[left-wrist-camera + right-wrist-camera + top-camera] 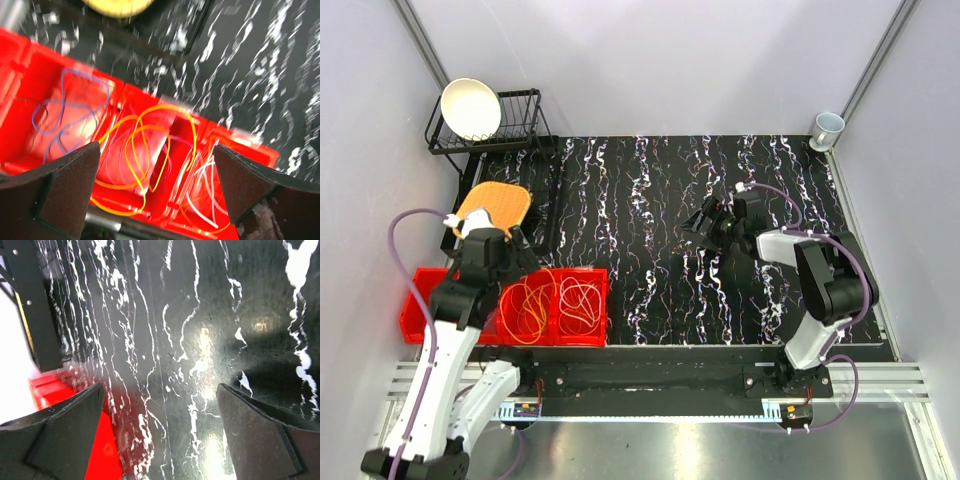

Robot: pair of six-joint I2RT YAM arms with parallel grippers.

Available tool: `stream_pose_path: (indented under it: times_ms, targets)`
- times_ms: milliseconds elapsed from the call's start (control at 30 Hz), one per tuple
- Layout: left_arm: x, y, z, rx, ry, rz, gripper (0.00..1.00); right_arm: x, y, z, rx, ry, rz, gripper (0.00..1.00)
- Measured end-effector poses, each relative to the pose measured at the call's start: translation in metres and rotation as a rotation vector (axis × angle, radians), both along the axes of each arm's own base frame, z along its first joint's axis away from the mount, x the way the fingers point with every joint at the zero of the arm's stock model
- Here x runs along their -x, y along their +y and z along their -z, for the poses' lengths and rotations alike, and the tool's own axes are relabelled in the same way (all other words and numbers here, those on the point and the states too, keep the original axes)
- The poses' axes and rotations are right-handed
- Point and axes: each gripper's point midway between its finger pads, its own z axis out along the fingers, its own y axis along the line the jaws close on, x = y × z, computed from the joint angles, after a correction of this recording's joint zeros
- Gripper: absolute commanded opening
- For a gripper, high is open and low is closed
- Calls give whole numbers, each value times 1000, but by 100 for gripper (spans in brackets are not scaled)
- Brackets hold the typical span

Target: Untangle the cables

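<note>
**Both grippers open; cables in red bin**

L gripper (pixel 156 147): fingers wide apart, nothing held, hovering over red 4-compartment bin (pixel 20 65), lower left of top view. Wrist view: blue-purple cable (pixel 62 95) in second compartment from left, orange-yellow loops (pixel 167 105) in third, whitish cable (pixel 207 175) right. R gripper (pixel 160 386): fingers apart, nothing held, over bare black mat (pixel 200 315), centre-right.

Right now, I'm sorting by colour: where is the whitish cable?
In the top view, the whitish cable lies in the rightmost compartment of the red bin, beside the orange cable.
</note>
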Motion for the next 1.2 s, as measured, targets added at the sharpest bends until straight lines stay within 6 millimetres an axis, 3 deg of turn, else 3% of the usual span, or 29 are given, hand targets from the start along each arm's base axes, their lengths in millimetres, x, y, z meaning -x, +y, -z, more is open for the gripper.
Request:
stream_pose_path:
  times_ms: [133,233,333,400,500,567,633,733,833,933,967,1033,1100,1200]
  targets:
    - [-3,4,-14,-13,-104,2,99,-1,3,-27,97,-140,-14,100]
    - [-5,5,-16,-23,-120,4,99,9,28,-63,156,-307,-82,100]
    - [-6,5,-15,-30,-120,7,99,32,63,-105,163,-481,-184,99]
    - [-6,6,-15,-31,-123,9,99,36,67,-128,151,-584,-175,100]
    - [-5,6,-19,-28,-143,8,99,17,44,-130,190,-657,-14,100]
    - [-5,6,-22,-24,-163,8,99,6,19,-105,269,-658,107,100]
    - [-3,6,-22,-22,-177,7,99,10,-9,-74,394,-669,156,100]
    - [0,7,-27,-17,-204,6,99,27,-50,-53,576,-740,188,100]
    - [1,7,-30,-14,-221,4,99,30,-81,-76,728,-839,235,100]
    - [3,9,-31,-16,-233,-2,99,24,-112,-128,812,-950,349,100]
    - [4,10,-30,-19,-234,-5,99,23,-129,-146,830,-981,414,100]
    - [4,10,-28,-22,-230,-9,99,23,-164,-161,866,-995,515,100]
    - [4,11,-27,-25,-227,-11,99,23,-193,-156,913,-966,575,100]
    - [3,11,-27,-27,-224,-13,99,23,-214,-120,977,-883,558,100]
